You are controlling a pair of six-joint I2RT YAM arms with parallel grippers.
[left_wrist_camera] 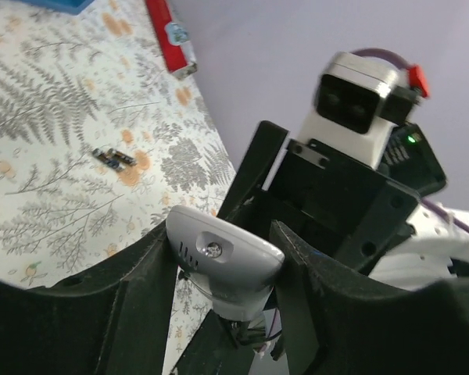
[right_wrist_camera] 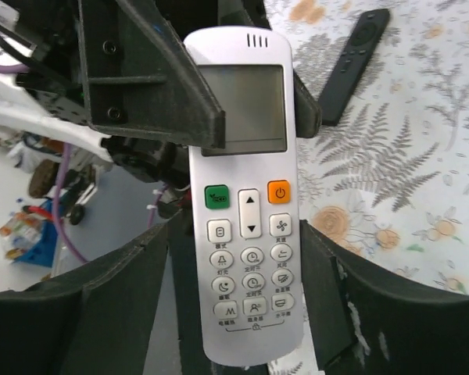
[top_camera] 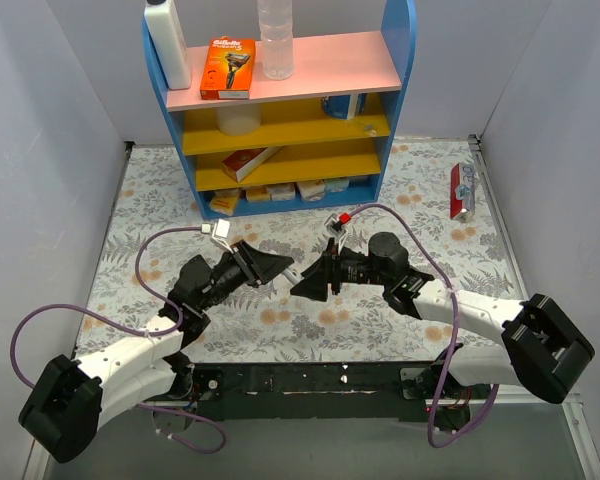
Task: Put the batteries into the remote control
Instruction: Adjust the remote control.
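Note:
A white remote control (right_wrist_camera: 242, 195) with a screen and many buttons hangs above the table between both grippers. My left gripper (left_wrist_camera: 225, 234) is shut on its top end (left_wrist_camera: 223, 258); its fingers (right_wrist_camera: 156, 86) cross the screen area in the right wrist view. My right gripper (right_wrist_camera: 236, 234) stands open around the lower, button end, with a dark gap on the left side. From above, the left gripper (top_camera: 280, 268) and right gripper (top_camera: 310, 282) meet tip to tip. Two batteries (left_wrist_camera: 113, 158), small dark cylinders, lie side by side on the floral cloth.
A slim black remote (right_wrist_camera: 352, 66) lies on the cloth beyond the white one. A red box (top_camera: 462, 190) lies at the right edge of the table. A blue shelf (top_camera: 280, 100) with boxes and bottles stands at the back. Purple cables loop beside the arms.

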